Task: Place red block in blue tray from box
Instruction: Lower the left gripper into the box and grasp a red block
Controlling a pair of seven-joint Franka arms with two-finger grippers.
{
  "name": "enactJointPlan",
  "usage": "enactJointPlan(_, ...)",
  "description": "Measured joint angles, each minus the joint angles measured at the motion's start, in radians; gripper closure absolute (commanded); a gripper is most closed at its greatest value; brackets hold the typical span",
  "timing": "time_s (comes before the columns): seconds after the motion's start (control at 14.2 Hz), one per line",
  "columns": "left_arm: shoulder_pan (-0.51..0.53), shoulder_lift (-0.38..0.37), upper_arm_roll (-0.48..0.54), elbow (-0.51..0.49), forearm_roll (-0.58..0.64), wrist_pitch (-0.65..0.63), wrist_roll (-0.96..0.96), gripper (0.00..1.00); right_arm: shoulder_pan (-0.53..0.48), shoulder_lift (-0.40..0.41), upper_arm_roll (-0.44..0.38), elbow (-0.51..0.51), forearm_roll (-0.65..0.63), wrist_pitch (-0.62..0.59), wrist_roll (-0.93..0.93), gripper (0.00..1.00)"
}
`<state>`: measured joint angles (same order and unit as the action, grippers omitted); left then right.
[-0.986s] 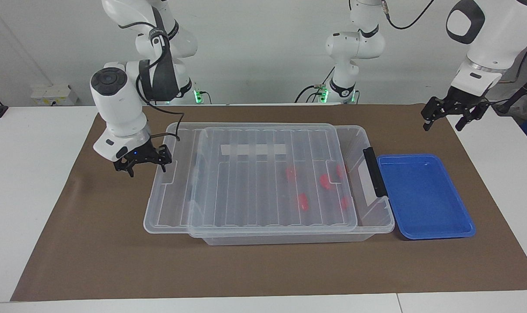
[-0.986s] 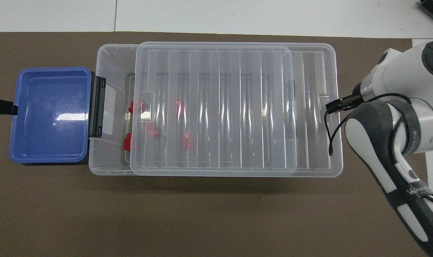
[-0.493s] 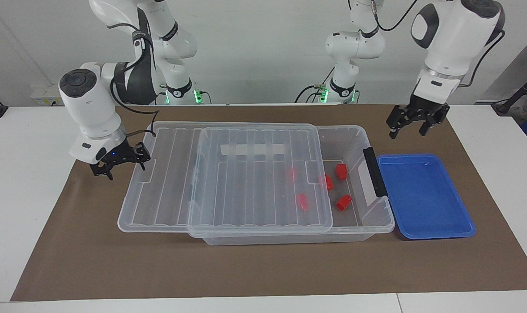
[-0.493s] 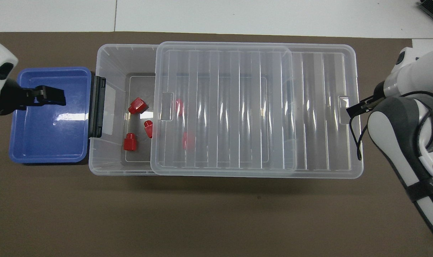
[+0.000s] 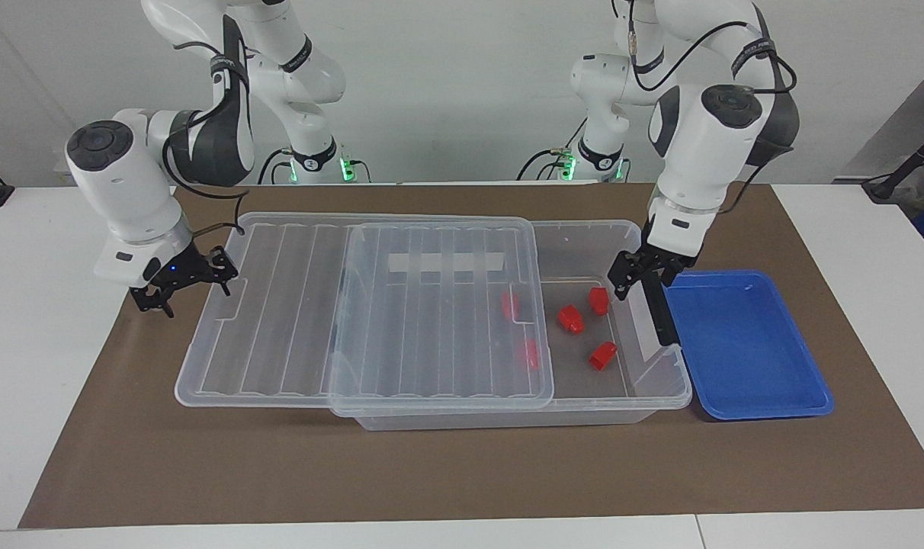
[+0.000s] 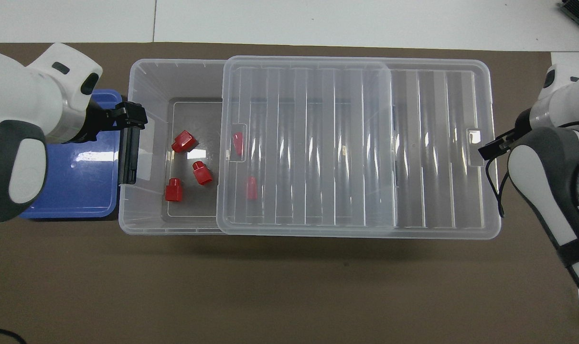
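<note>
The clear box point(image 5: 660, 396) point(image 6: 141, 76) lies across the mat. Its ribbed lid point(image 5: 431, 320) point(image 6: 318, 143) is slid partway off toward the right arm's end. My right gripper point(image 5: 194, 290) point(image 6: 485, 152) is open at the lid's end edge. Three red blocks point(image 5: 570, 319) point(image 6: 202, 173) lie uncovered in the box's open end, and two more show through the lid. My left gripper point(image 5: 636, 286) point(image 6: 134, 119) is open and empty, over the box's end rim by the black handle point(image 5: 660, 313). The blue tray point(image 5: 744, 343) point(image 6: 79, 191) is empty and touches the handle end.
A brown mat point(image 5: 431, 473) covers the table's middle, with white tabletop point(image 5: 35, 305) at both ends. The lid overhangs the box toward the right arm's end. The left arm's body covers part of the tray in the overhead view.
My right gripper has pulled the lid toward the right arm's end, uncovering three red blocks. My left gripper has come in from the table's end, across the tray, to the box's handle end.
</note>
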<state>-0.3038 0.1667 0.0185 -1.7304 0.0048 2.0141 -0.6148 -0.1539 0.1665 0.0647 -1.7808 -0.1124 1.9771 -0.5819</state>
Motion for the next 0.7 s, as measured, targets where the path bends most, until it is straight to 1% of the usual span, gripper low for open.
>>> enactJointPlan(0.07,-0.012,0.007,0.0,-0.015,0.004,0.021,-0.059,0.0,-0.004,0.0,0.0,0.0,0.0,0.0,-0.005,0.01)
enactJointPlan(0.35,-0.052,0.008,0.0,-0.128,0.023,0.103,-0.175,0.0,-0.008,0.0,0.001,0.0,0.0,-0.001,0.006,0.01)
enactJointPlan(0.56,-0.126,0.01,-0.002,-0.21,0.077,0.175,-0.31,0.0,-0.002,-0.023,0.012,0.002,0.001,-0.032,0.136,0.01)
enactJointPlan(0.7,-0.154,0.01,-0.003,-0.251,0.085,0.216,-0.345,0.0,0.025,-0.058,0.021,0.002,0.001,-0.071,0.275,0.01)
